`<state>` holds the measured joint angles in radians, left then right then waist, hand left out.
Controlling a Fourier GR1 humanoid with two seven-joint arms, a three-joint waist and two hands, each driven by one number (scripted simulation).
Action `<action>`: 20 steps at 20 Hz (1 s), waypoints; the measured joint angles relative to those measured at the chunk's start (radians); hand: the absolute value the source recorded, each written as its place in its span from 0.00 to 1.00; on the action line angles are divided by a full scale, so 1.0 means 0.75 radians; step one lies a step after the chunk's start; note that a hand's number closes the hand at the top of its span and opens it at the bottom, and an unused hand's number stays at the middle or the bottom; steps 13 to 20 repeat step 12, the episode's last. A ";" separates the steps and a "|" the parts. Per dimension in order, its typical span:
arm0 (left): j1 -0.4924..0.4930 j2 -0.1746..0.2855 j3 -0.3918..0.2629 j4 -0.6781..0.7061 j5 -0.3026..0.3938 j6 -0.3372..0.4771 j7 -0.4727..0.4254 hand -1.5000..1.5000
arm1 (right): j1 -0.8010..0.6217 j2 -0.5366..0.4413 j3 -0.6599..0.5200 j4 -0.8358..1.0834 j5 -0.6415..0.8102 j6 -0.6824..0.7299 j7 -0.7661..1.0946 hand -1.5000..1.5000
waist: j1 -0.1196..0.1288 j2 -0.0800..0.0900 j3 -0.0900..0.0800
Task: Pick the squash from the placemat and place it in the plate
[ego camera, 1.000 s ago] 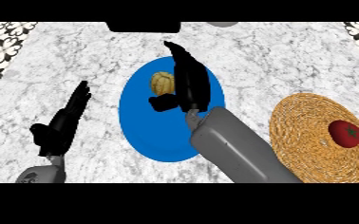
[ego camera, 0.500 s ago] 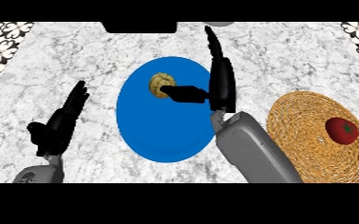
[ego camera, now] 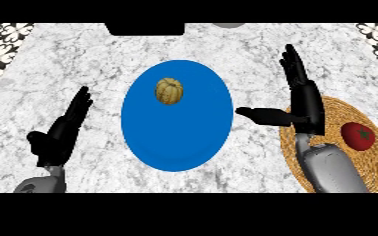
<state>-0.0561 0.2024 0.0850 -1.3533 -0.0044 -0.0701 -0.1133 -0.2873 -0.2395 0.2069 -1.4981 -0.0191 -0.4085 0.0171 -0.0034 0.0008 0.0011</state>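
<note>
1. While the head view is looking steeply down on the marble counter, the squash is lying on the blue plate, in its far half and well apart from both hands, so the placing is looking done.
2. The right hand is hovering open, fingers straight, thumb pointing toward the plate, over the plate-side edge of the woven placemat, gripping nothing. The left hand is resting open at the view's left.
3. Risks: the round squash may be prone to rolling toward the rim if the plate is nudged, and a low-sweeping right forearm could be knocking the tomato off the placemat.
</note>
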 measured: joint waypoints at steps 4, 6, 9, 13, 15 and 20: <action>-0.013 -0.003 0.010 0.015 -0.004 -0.001 -0.008 0.50 | 0.086 -0.082 -0.096 0.023 -0.089 0.183 -0.147 0.00 | 0.001 -0.001 -0.001; 0.010 0.009 0.020 0.009 0.001 -0.022 -0.021 0.50 | 0.136 -0.096 -0.120 0.034 -0.097 0.244 -0.214 0.00 | 0.003 -0.001 -0.001; 0.017 0.001 0.018 -0.007 -0.010 -0.019 -0.006 0.50 | 0.160 -0.119 -0.176 0.102 -0.101 0.333 -0.305 0.00 | 0.005 -0.001 -0.001; 0.006 -0.016 0.018 -0.019 -0.022 -0.007 0.005 0.50 | 0.162 -0.109 -0.216 0.175 -0.073 0.381 -0.379 0.00 | 0.005 -0.001 -0.001; 0.006 -0.016 0.018 -0.019 -0.022 -0.007 0.005 0.50 | 0.162 -0.109 -0.216 0.175 -0.073 0.381 -0.379 0.00 | 0.005 -0.001 -0.001; 0.006 -0.016 0.018 -0.019 -0.022 -0.007 0.005 0.50 | 0.162 -0.109 -0.216 0.175 -0.073 0.381 -0.379 0.00 | 0.005 -0.001 -0.001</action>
